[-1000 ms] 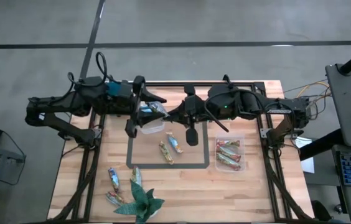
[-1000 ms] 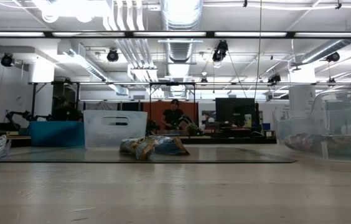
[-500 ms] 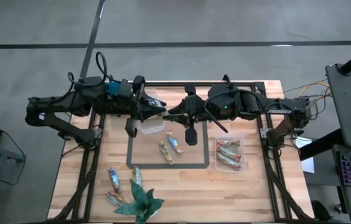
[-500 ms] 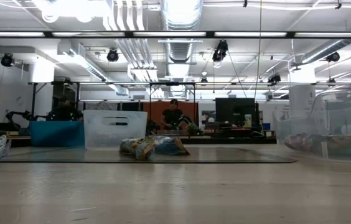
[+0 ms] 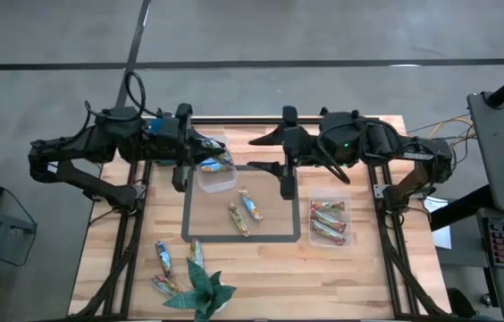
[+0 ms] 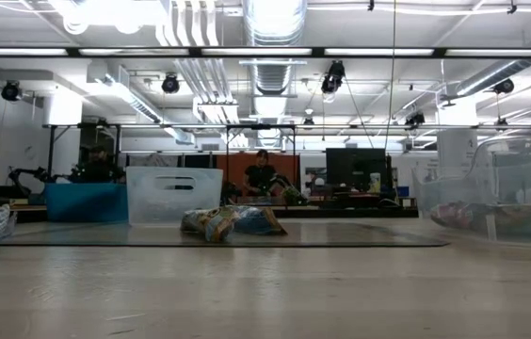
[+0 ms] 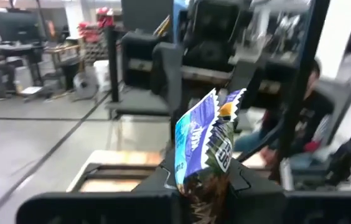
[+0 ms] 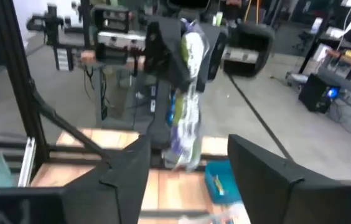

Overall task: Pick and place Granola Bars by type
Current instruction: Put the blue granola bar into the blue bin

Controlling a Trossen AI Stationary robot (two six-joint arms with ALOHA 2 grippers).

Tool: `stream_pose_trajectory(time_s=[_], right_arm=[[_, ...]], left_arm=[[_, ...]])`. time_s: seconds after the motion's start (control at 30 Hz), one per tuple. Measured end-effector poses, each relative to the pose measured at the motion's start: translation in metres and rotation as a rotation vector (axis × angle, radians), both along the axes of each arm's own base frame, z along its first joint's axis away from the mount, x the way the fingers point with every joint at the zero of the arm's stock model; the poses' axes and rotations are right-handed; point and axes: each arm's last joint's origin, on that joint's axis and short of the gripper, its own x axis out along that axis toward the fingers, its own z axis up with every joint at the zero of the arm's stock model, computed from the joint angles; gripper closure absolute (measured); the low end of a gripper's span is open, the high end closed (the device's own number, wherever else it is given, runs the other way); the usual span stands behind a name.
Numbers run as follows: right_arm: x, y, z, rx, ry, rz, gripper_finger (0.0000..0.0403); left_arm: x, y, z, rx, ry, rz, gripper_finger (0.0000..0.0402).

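high view: left gripper (image 5: 200, 163) pinching a blue granola bar (image 5: 214, 164) above clear tub (image 5: 217, 178), centre-left; right gripper (image 5: 273, 154) spread, centre; two loose bars (image 5: 244, 212) mid-frame. left wrist view: blue wrapper clamped upright, centre. right wrist view: fingers (image 8: 126, 163) apart.

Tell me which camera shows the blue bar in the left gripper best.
The left wrist view: the blue bar stands large between the left gripper's fingers. The right wrist view shows it farther off, the high view shows it small above the tub, and the low view misses it.
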Motion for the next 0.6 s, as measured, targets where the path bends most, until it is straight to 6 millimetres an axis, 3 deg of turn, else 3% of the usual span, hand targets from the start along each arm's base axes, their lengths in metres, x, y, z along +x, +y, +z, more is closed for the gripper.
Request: stream_pose_trajectory(time_s=[0.27,0.6], right_arm=[[-0.013,0.002,-0.007,0.033,0.117,0.004,0.0179],[-0.018,0.02,-0.024,0.066,0.264,0.045,0.0179]], left_arm=[[-0.02,0.02,-0.014,0.14,0.199,0.099,0.039],[-0.04,0.064,-0.038,0.146,0.495,0.281,0.0391]])
